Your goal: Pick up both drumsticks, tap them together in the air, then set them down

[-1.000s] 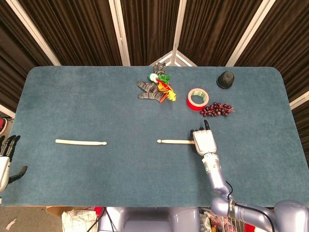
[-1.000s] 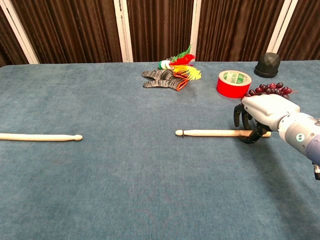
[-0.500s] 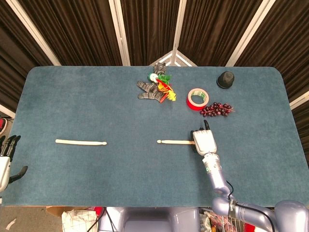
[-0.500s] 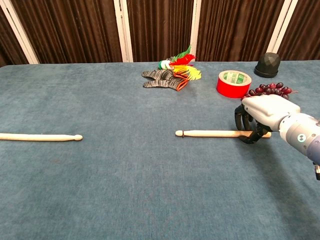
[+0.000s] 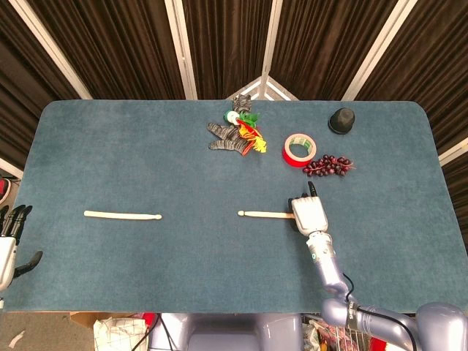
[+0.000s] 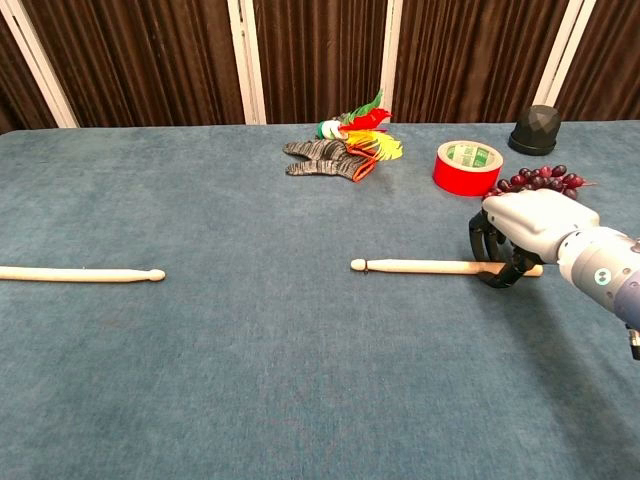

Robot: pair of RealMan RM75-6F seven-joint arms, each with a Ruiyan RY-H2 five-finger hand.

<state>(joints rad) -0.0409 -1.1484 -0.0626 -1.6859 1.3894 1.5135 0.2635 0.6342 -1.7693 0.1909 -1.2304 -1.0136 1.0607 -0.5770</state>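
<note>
Two pale wooden drumsticks lie on the blue table. The left drumstick (image 5: 122, 215) (image 6: 80, 274) lies alone at the left, tip pointing right. The right drumstick (image 5: 265, 214) (image 6: 420, 266) lies at centre right, tip pointing left. My right hand (image 5: 308, 213) (image 6: 530, 230) covers its butt end, and the dark fingers (image 6: 490, 262) curl around the shaft, which still rests on the table. My left hand (image 5: 11, 241) hangs off the table's left edge, holding nothing, with its fingers straight and the thumb apart. It shows only in the head view.
Behind my right hand are a red tape roll (image 5: 299, 149) (image 6: 467, 166), a bunch of dark grapes (image 5: 328, 165) (image 6: 545, 179) and a black faceted object (image 5: 341, 120) (image 6: 535, 128). A striped grey item with colourful feathers (image 5: 235, 133) (image 6: 340, 150) lies at back centre.
The right hand's fingers have curled tighter around the butt end of the right drumstick. Both drumsticks and the left hand stay where they were.
</note>
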